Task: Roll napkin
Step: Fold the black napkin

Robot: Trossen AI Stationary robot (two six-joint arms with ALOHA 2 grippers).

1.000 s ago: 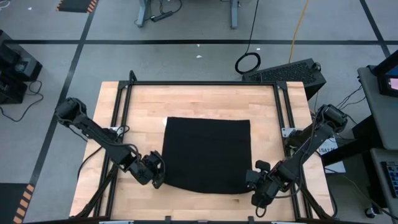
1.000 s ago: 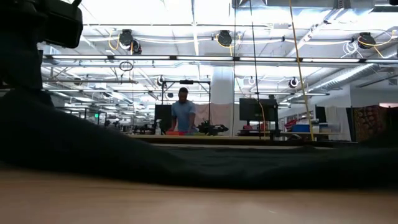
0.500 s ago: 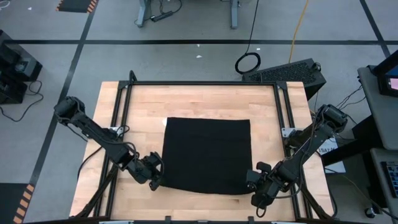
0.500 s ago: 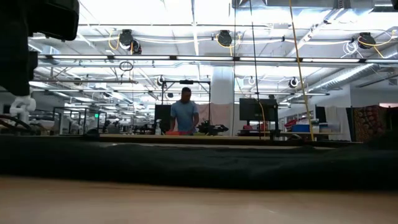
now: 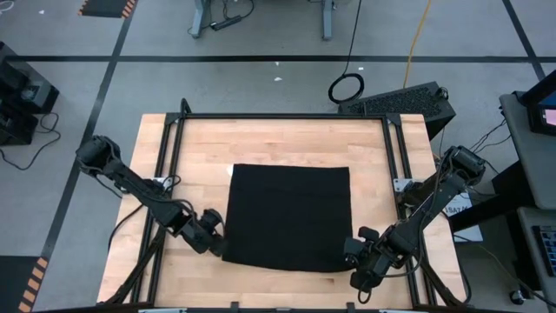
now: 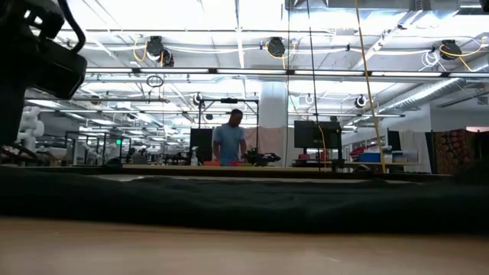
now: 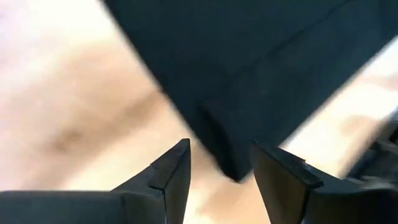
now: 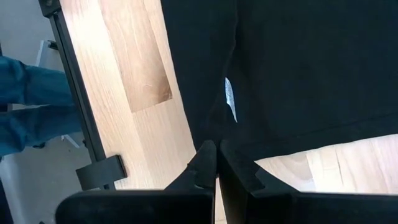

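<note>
You have bare light wooden table (image 5: 278,139) on the far side of the flat black cloth napkin (image 5: 287,213). At its near corners the left pincer (image 5: 215,246) and right pincer (image 5: 358,246) crowd the edge, and black metal frame rails (image 5: 170,148) line both sides.

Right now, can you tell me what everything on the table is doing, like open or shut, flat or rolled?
napkin: spread flat on the tabletop, not rolled, white tag showing near the right gripper's corner.
left gripper: open, at the napkin's near left corner, holding nothing.
right gripper: shut on the napkin's near right corner.
tabletop: bare wood around the napkin.
</note>
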